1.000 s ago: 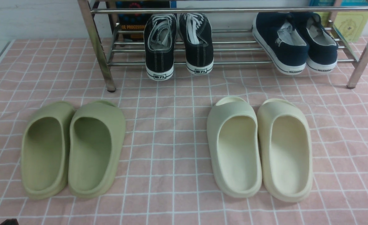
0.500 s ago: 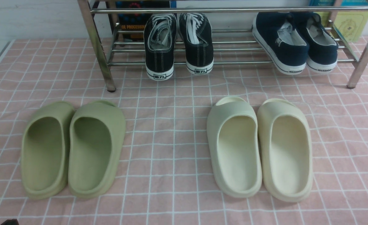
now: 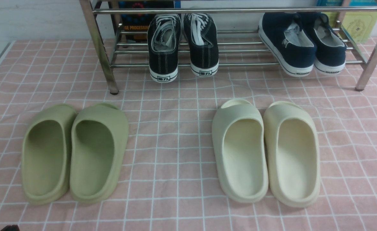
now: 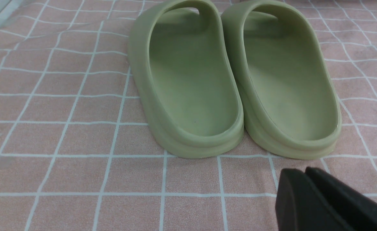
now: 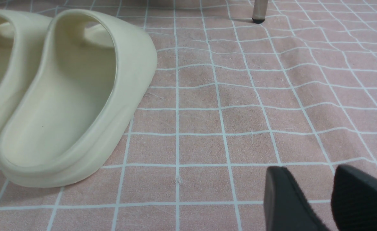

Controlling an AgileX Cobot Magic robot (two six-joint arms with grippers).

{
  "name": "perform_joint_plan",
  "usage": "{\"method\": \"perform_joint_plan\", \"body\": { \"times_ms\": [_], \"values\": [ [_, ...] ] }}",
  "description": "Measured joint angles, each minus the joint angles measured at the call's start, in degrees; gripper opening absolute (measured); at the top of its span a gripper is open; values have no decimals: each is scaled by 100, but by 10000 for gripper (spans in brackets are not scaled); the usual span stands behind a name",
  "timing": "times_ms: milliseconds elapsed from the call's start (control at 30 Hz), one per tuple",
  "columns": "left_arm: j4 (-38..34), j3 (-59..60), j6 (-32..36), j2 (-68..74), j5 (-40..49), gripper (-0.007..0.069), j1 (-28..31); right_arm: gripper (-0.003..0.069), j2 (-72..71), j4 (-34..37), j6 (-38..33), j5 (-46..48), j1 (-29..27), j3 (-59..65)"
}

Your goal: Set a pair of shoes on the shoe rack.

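In the front view nothing has shifted, the pair of shoes (image 3: 182, 46) already resting on the shoe rack (image 3: 227, 64); the left wrist view shows the left tool (image 4: 305, 175) closed and empty, the right wrist view the right tool (image 5: 307, 181) open and empty, so the task looks finished.

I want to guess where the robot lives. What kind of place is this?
Probably a pretend home entryway set up on a table: a shoe rack holding sneakers, slippers lined up in front, and a pink checked cloth underneath.
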Motion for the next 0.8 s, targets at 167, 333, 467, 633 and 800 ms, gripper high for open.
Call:
{"method": "perform_joint_plan", "body": {
  "times_ms": [167, 333, 467, 633, 800],
  "values": [
    [0, 0, 0, 0, 0, 57, 0, 240, 0, 0, 0, 0, 0, 0],
    [0, 0, 0, 0, 0, 59, 0, 240, 0, 0, 0, 0, 0, 0],
    [0, 0, 0, 0, 0, 63, 0, 240, 0, 0, 0, 0, 0, 0],
    [0, 0, 0, 0, 0, 69, 0, 240, 0, 0, 0, 0, 0, 0],
    [0, 0, 0, 0, 0, 73, 0, 240, 0, 0, 0, 0, 0, 0]
  ]
}}
